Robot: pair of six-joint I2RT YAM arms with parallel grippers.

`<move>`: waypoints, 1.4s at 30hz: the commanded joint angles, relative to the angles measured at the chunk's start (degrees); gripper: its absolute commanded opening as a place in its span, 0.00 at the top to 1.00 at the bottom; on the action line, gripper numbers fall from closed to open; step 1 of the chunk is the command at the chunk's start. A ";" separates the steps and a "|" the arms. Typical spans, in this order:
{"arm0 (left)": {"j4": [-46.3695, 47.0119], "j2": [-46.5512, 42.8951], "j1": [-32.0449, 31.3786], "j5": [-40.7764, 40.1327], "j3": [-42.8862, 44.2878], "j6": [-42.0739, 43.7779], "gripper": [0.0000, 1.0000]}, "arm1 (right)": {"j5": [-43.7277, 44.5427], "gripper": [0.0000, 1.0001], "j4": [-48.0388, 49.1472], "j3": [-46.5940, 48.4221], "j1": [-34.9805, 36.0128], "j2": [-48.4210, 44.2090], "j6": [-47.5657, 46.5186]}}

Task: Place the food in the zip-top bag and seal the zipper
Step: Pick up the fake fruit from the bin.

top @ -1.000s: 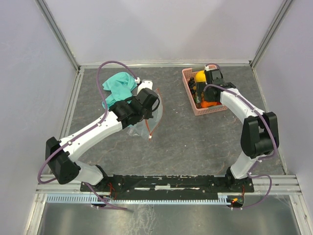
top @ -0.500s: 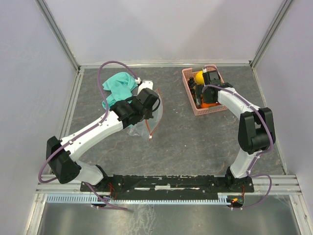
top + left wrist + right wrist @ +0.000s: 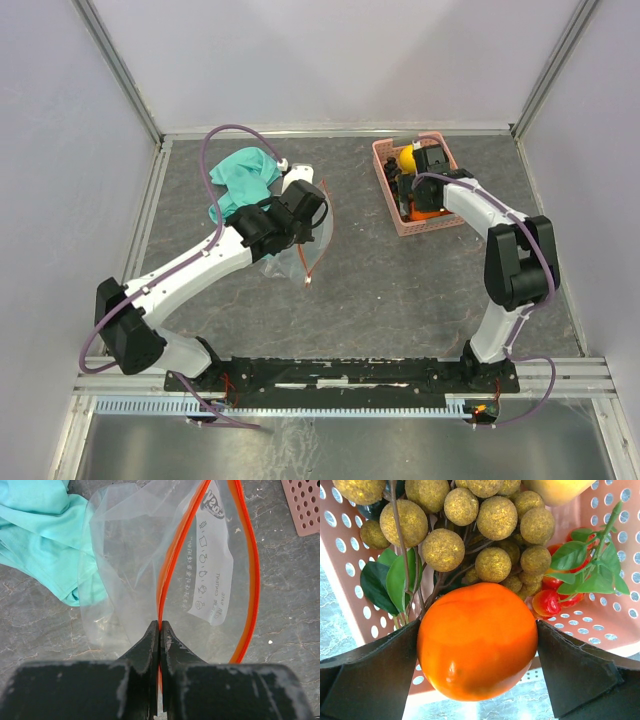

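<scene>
Lab: white-panelled, aluminium-framed enclosure (image 3: 117,70).

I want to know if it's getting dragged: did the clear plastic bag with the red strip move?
No. The clear plastic bag sits at the same spot beside the crumpled teal cloth.

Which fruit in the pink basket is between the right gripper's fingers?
The smooth orange round fruit, between the open fingers of the right gripper. The tan berry cluster, small red fruits and yellow lemon lie beyond it.
</scene>
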 commanded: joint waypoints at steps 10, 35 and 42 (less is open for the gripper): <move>2.72 0.38 0.12 1.65 2.75 1.76 0.97 | 0.10 0.10 0.95 2.83 -0.40 0.53 -1.19; 3.75 1.17 0.15 5.46 5.66 2.32 0.97 | -19.17 0.27 4.97 -3.58 5.41 -26.23 0.36; 4.34 0.56 0.15 6.01 5.63 3.96 0.97 | -25.88 0.27 9.55 -5.65 13.34 -33.68 -6.48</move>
